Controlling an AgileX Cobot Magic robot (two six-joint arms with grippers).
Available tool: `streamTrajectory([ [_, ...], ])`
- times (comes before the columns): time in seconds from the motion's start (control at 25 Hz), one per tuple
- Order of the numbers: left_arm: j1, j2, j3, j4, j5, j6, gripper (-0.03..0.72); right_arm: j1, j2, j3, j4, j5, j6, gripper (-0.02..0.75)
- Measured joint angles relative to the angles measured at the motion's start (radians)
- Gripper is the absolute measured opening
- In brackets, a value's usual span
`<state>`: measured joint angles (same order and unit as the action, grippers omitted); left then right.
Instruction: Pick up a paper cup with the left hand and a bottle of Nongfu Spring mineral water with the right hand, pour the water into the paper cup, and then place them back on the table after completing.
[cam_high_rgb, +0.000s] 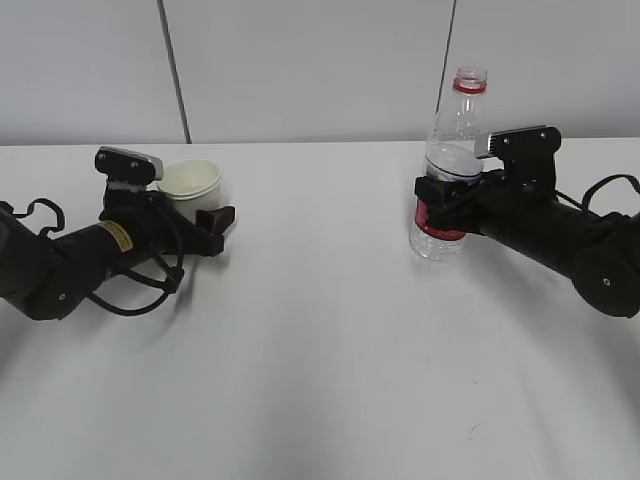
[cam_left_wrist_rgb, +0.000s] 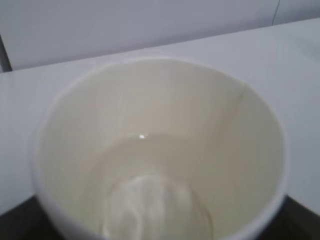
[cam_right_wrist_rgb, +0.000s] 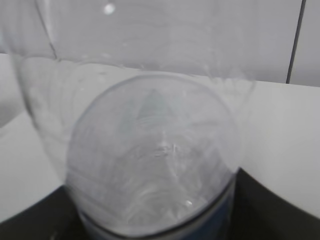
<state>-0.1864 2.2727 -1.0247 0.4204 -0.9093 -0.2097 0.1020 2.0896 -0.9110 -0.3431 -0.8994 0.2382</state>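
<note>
The white paper cup stands upright at the left, between the fingers of my left gripper, which is shut on it low down. In the left wrist view the cup fills the frame and holds a little clear water; a dark finger shows at the corner. My right gripper is shut on the clear uncapped bottle at its red label. The bottle is upright, with its base at the white table. In the right wrist view the bottle sits between dark fingers.
A grey panelled wall runs along the table's far edge. Both black arms lie low over the tabletop, the left one at the left edge and the right one at the right edge.
</note>
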Motion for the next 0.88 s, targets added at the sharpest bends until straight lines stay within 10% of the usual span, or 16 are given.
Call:
streamTrajectory([
  [0.88,0.0,-0.07,0.076,-0.023,0.013,0.001,0.56,0.0,0.0,0.0,0.0,0.0,0.001,0.427],
])
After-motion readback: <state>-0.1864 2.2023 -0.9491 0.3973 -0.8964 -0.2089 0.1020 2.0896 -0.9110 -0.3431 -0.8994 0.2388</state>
